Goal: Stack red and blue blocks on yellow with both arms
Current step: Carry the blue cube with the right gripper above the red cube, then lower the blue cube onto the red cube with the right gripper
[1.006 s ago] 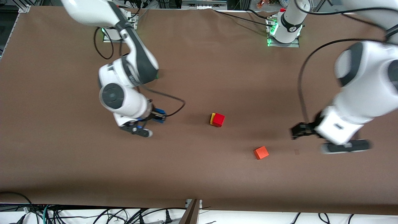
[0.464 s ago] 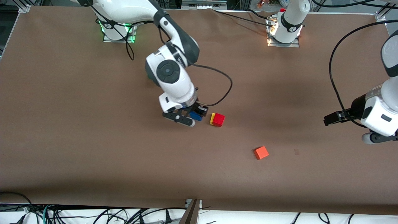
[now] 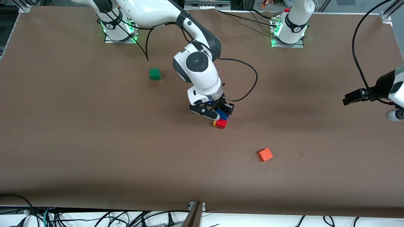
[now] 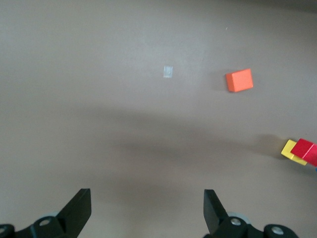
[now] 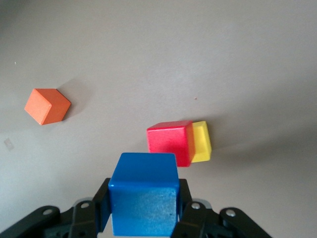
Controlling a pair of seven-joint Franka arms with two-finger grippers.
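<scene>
The table (image 3: 63,142) held the right gripper (image 3: 221,113) mid-surface, clamped on the blue block (image 5: 144,193) just above the red block (image 3: 221,123), which sat on yellow (image 5: 201,141). The left gripper (image 4: 147,213) waited over the left arm's edge, fingers apart. An orange cube (image 3: 265,154) lay toward the front edge.

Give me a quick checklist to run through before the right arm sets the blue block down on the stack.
1. Right gripper shut on the blue block: ok.
2. Red block on the yellow block: ok, though offset.
3. Blue block centred over red: cannot tell.
4. Left gripper open and away from the stack, at the left arm's end of the table: ok.
5. Orange cube and green cube apart from the stack: ok.
</scene>
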